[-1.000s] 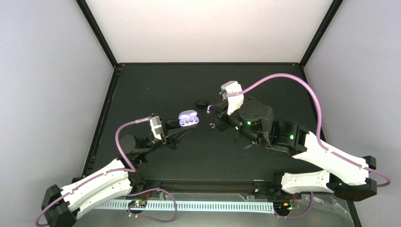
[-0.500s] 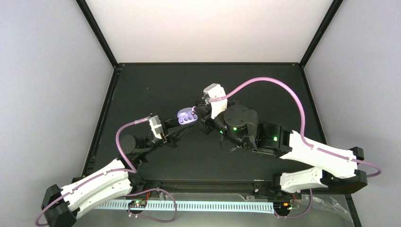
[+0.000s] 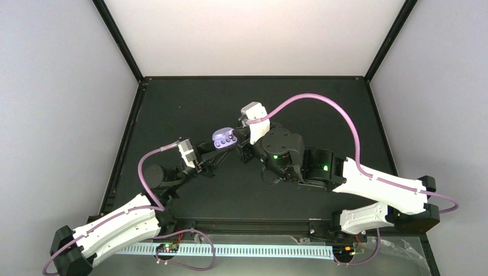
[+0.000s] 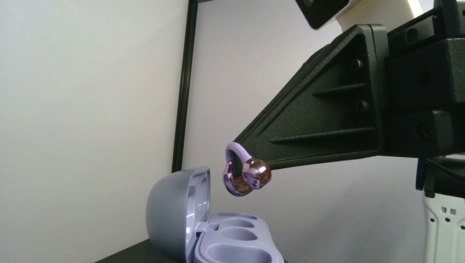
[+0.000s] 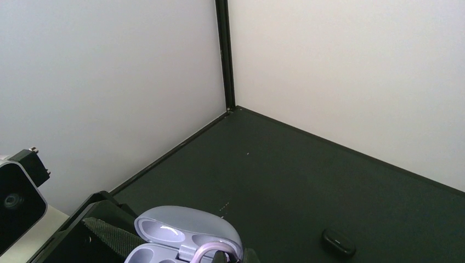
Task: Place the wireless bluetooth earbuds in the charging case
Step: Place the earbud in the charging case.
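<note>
Top view: the case (image 3: 223, 138) is clamped in the left gripper (image 3: 217, 146), lid open. The right gripper (image 3: 240, 140) sits just right of the case, fingers together; what is pinched can't be told here.

Left wrist: one earbud (image 4: 248, 176) is pinched at the right gripper's tip, just above the case and clear of it. Four wells (image 4: 237, 234) are counted, all apparently empty.

Right wrist: one case is seen at the bottom edge. One black oval (image 5: 338, 243) lies on the table (image 5: 329, 164), well right of the case. No second earbud is seen in any view.

Handling, as judged: the earbud is tiny, light, hard and glossy, so likely slippery. It is best pinched across the body. The case is light and stiff, best held by the base, with the hinge spared.
</note>
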Controlling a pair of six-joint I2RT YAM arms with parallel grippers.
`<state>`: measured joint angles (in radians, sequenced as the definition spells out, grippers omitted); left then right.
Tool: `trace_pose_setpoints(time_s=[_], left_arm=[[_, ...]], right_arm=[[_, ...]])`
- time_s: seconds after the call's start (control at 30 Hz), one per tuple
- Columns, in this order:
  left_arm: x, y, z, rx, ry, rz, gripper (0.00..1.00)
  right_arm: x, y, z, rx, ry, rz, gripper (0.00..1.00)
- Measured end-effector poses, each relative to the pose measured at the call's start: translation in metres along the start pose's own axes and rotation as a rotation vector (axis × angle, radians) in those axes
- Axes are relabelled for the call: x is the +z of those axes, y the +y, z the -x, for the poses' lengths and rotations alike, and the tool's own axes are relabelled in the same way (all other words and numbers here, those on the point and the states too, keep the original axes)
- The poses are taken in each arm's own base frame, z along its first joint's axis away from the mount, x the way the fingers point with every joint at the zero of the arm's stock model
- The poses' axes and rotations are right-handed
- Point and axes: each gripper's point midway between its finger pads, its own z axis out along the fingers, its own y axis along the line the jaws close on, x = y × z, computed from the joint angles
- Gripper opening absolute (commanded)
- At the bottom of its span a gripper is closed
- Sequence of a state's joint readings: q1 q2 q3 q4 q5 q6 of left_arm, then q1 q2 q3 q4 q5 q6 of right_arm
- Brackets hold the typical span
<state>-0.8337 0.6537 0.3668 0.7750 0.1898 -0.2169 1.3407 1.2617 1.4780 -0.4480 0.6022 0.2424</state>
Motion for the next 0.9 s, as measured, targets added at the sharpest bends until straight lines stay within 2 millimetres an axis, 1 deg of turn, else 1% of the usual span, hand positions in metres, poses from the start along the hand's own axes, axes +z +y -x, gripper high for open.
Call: trace_pose_setpoints(time_s=[0.5,0.9], left_arm=[[0.0,0.004,0.0,-0.001,0.0,0.022,0.02],[-0.003,0.008,0.005,-0.001,-0.014,0.051,0.01]], right_arm=[[0.012,0.005,-0.008,-0.003,0.024,-0.016,0.01],[0.013,0.004,-0.007,0.015,0.025,-0.03,0.01]])
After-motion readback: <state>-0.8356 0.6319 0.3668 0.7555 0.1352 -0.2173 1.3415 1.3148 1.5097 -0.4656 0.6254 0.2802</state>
